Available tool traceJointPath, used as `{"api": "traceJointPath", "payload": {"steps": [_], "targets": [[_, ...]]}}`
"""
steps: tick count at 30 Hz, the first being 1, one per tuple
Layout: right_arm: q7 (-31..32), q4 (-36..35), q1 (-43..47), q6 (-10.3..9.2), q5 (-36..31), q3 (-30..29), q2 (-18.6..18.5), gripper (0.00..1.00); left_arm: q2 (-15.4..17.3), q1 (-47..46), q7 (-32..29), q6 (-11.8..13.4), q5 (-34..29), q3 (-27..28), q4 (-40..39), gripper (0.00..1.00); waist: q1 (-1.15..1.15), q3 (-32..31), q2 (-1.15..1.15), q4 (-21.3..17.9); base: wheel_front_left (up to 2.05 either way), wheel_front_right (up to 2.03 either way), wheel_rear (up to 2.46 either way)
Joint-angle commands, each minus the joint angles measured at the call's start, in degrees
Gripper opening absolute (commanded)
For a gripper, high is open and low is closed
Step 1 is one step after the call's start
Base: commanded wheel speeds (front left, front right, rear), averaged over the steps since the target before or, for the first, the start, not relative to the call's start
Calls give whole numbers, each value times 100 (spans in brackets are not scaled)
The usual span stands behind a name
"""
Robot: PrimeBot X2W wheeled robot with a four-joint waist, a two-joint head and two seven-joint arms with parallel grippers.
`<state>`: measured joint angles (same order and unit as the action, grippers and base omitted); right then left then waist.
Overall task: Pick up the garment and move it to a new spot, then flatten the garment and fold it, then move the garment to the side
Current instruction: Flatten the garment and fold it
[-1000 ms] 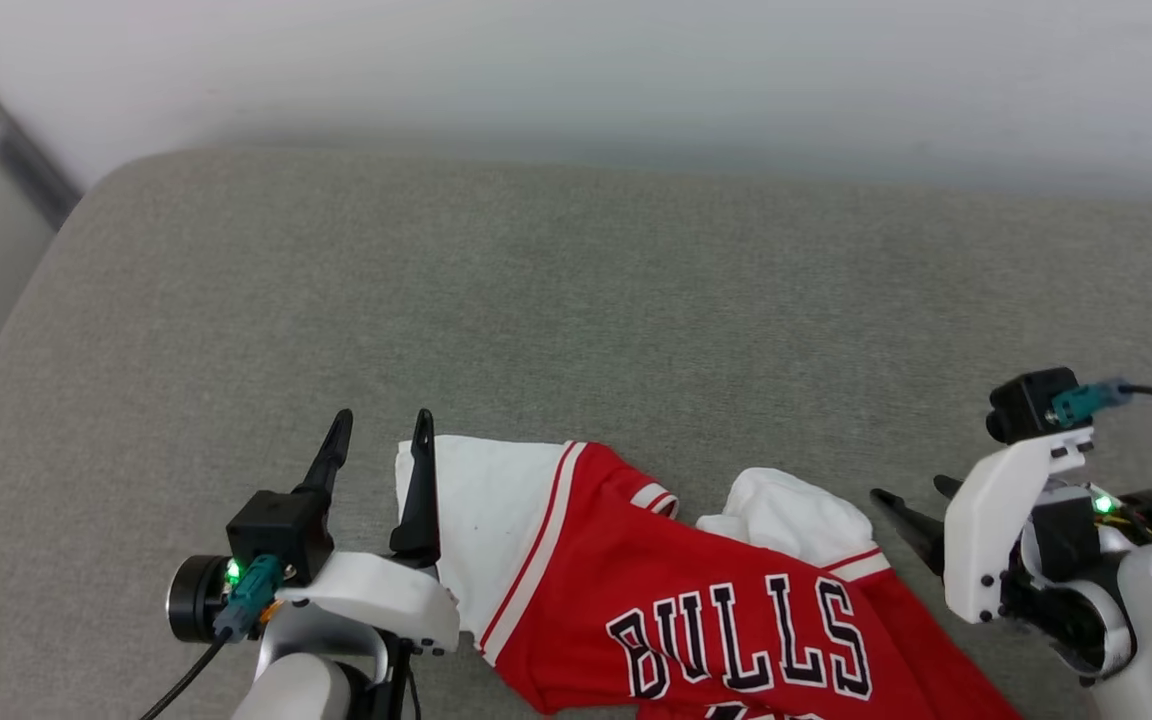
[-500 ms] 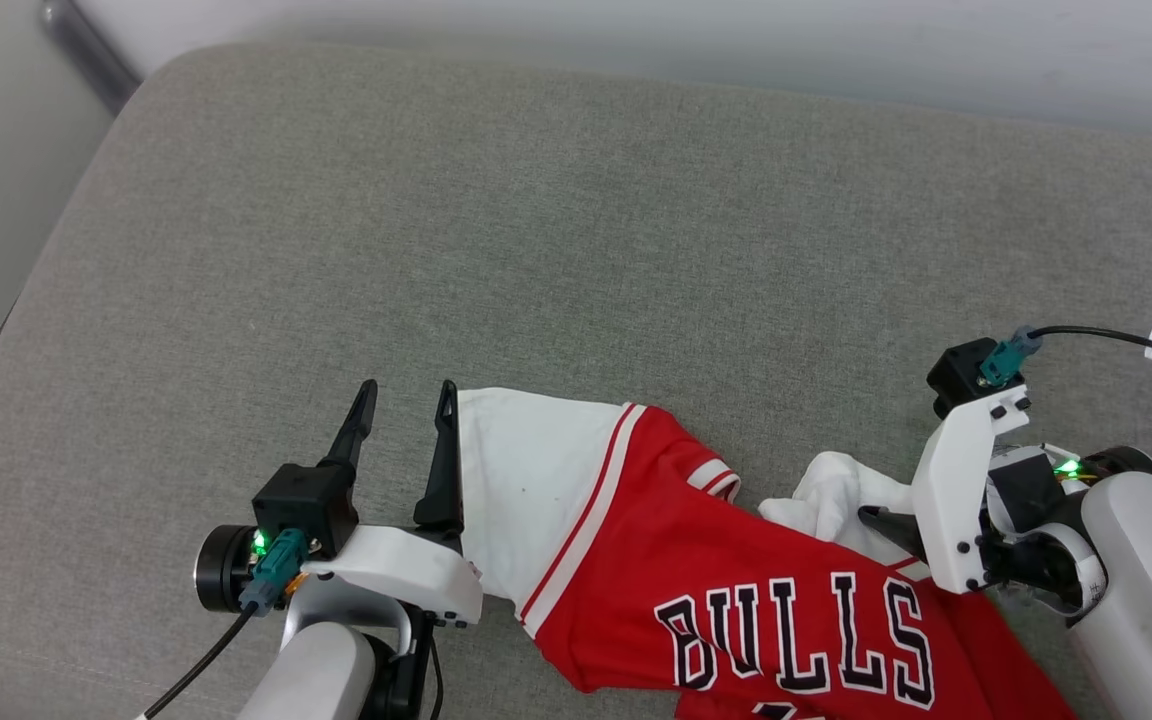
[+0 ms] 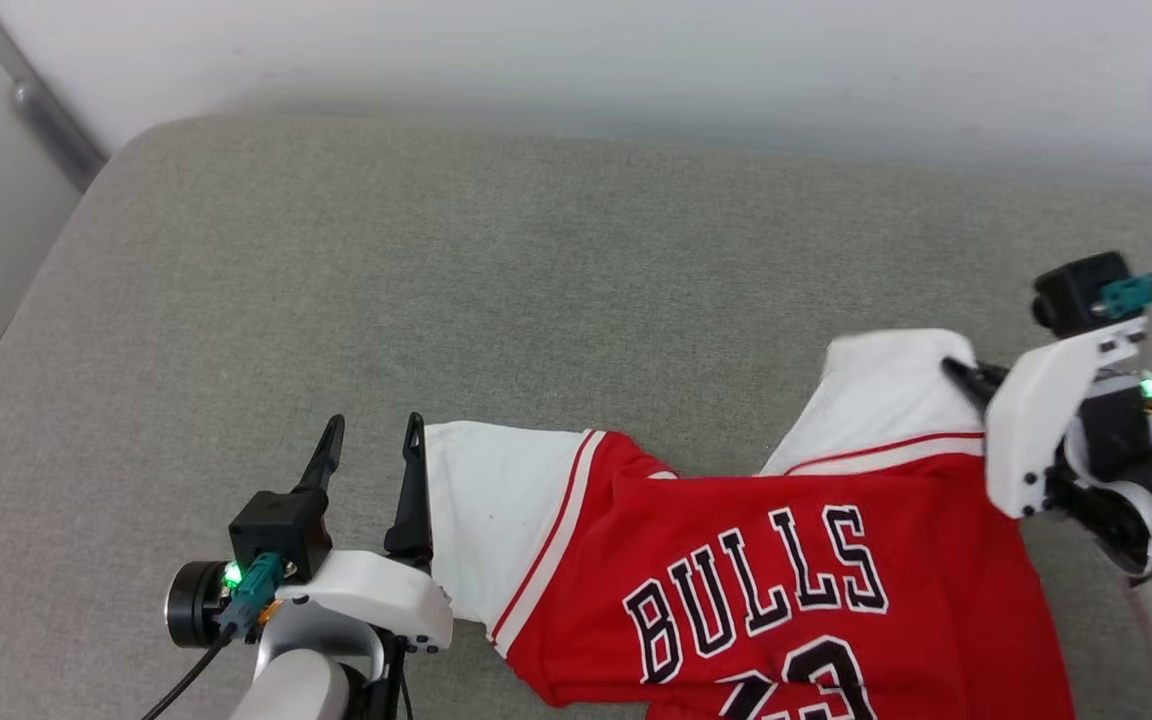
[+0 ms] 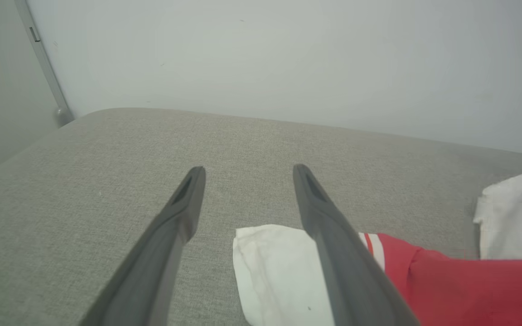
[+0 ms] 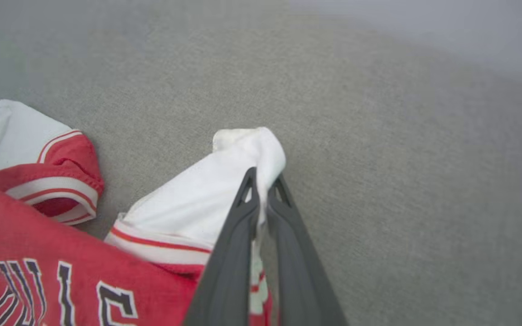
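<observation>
A: Status check. What do we report as changed over the last second, largest item first?

B: The cushion (image 3: 436,250) is as it was. The head camera shifted, so we disregard the drift of the whole picture. The garment (image 3: 736,540) lies front up at the near edge of the cushion and is spread wider than a second ago. Its right sleeve (image 3: 886,390), then a crumpled heap, is now drawn out toward the right.

A: Cause?

B: The right gripper (image 3: 958,372). A second ago it stood released just beside that sleeve. It is now clenched on the sleeve's end, and the right wrist view shows white cloth pinched between its fingers (image 5: 234,253).

A: And the other arm?

B: The left gripper (image 3: 374,435) is unchanged: released and holding nothing, just beside the left sleeve (image 3: 496,500). In the left wrist view one finger crosses that sleeve's edge; we cannot tell whether it touches.

A: Meaning for the task?

B: We judge that the flattening has begun, on one side only. The left sleeve already lies flat, so the left gripper can wait while the right one spreads its sleeve. Flattening, folding and moving aside are not yet done.

A: Readable writing?

B: The lettering (image 3: 751,600) reads "BULLS", black with a white outline. The number (image 3: 841,670) below it is cut by the bottom edge, and its tops fit "23". We read no other label.
</observation>
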<state>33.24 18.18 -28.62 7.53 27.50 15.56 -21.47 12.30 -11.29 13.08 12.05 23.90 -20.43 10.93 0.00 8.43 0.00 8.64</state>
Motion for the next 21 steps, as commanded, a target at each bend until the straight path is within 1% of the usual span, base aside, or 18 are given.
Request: {"api": "traceJointPath", "payload": {"steps": [1,6,9,12,13,14,15,18,21], "targets": [[-102,-18,194,-8,-131,-250,-11,0,40,66,-13,17,10,4,-26,100,0,-151,0,-157,0,0,0],[-373,-113,1148,-7,-561,-1615,387,0,108,250,-117,84,32,-9,-114,100,0,-351,0,-339,0,0,0],[-375,-147,1962,-6,-796,-2342,831,0,121,314,-178,93,44,-48,-147,100,0,-437,0,-338,0,0,0],[-353,-103,2679,-6,-937,-2823,1359,0,151,383,-231,94,58,-65,-161,100,0,-521,0,-335,0,0,0],[-326,-87,2849,-6,-948,-2916,1463,7,158,403,-264,104,75,-66,-162,100,0,-535,0,-335,0,0,0],[-332,-69,2991,-6,-1001,-2942,1547,45,156,415,-279,106,111,-55,-169,100,0,-556,0,-347,0,0,0],[-348,-40,3126,-8,-1000,-2960,1653,100,173,429,-294,116,114,-46,-179,100,0,-582,0,-361,0,0,0],[-661,-159,3305,-8,-1016,-3010,1787,100,188,513,-335,96,150,-62,-181,100,0,-700,0,-357,0,0,0],[-1281,-439,3274,-7,-1171,-3115,1809,100,235,580,-362,104,190,-52,-184,100,0,-833,0,-367,0,0,0]]}}
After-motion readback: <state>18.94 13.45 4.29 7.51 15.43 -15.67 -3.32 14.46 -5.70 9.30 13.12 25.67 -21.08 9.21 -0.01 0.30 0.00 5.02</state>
